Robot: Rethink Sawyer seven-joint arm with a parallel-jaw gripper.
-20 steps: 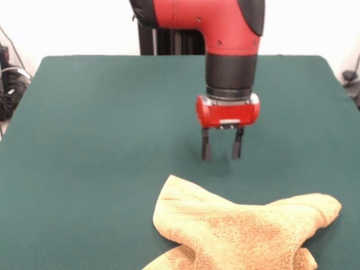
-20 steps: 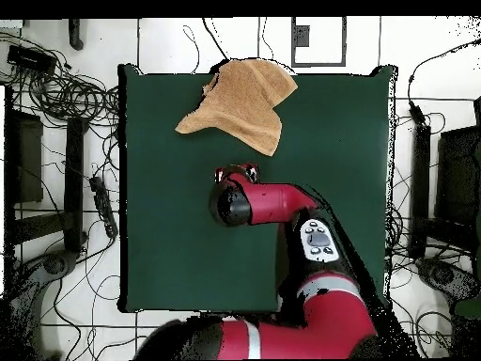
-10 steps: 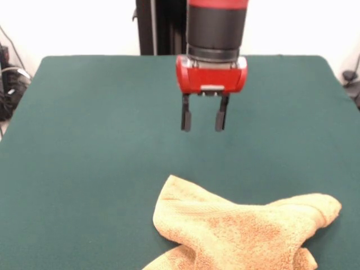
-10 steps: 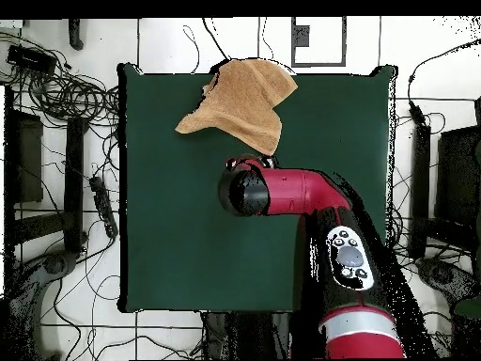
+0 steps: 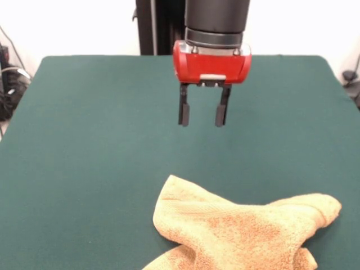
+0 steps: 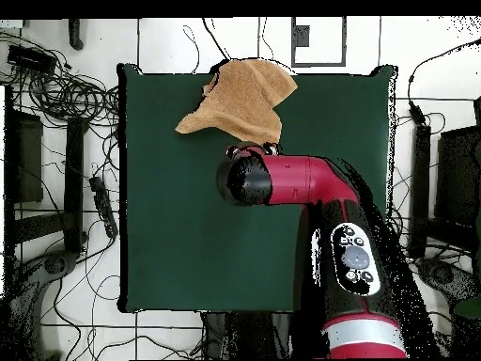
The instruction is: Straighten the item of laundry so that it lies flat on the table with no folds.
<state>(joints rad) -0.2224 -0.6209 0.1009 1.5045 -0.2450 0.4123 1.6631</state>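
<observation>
The orange-tan towel (image 5: 242,228) lies crumpled and folded over itself at the near edge of the dark green table (image 5: 90,146), right of centre in the front view. In the overhead view the towel (image 6: 240,102) sits at the table's top edge and partly hangs past it. My gripper (image 5: 202,119) hangs above the table behind the towel, open and empty, its two dark fingers (image 5: 184,112) pointing straight down, clear of the cloth. In the overhead view the red arm covers most of the gripper (image 6: 252,149), which sits just below the towel's lower corner.
The red arm (image 6: 310,188) reaches in from the base at the overhead view's bottom right. Cables and equipment (image 6: 56,85) lie on the floor around the table. The pedestal's dark column (image 5: 157,28) stands behind the table's far edge.
The gripper has risen and shifted left in the front view, nearer the towel in the overhead view. The arm has shifted slightly sideways. The towel has not moved.
</observation>
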